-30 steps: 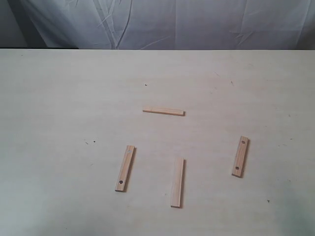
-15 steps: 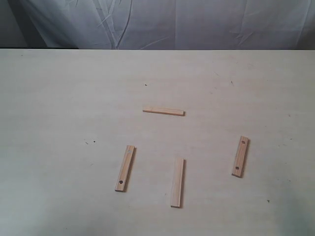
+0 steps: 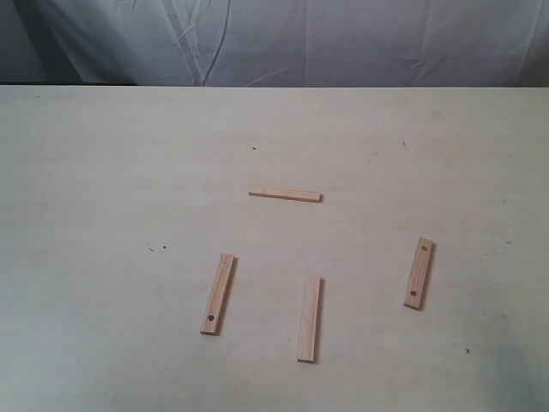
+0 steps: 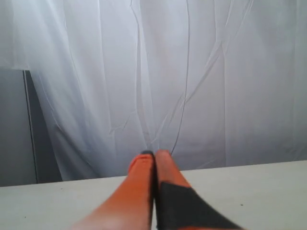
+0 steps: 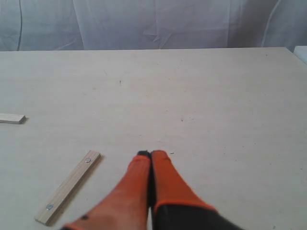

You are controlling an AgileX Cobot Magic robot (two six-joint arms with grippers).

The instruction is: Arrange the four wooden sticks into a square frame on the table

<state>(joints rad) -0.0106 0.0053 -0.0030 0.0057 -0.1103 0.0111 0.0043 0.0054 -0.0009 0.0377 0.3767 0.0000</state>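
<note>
Several pale wooden sticks lie apart on the table (image 3: 103, 172) in the exterior view, none touching. One stick (image 3: 285, 195) lies crosswise in the middle. A stick with a dark hole (image 3: 218, 293) sits front left, a plain stick (image 3: 310, 318) front centre, and a two-holed stick (image 3: 419, 273) to the right. No square frame is formed. Neither arm shows in the exterior view. My right gripper (image 5: 151, 154) is shut and empty, with the two-holed stick (image 5: 68, 187) beside it and the end of another stick (image 5: 12, 119) further off. My left gripper (image 4: 154, 153) is shut and empty above the table (image 4: 268, 187).
A white curtain (image 3: 300, 39) hangs behind the table's far edge. A few tiny dark specks (image 3: 158, 248) dot the tabletop. In the left wrist view a grey panel (image 4: 17, 124) stands beside the curtain (image 4: 192, 72).
</note>
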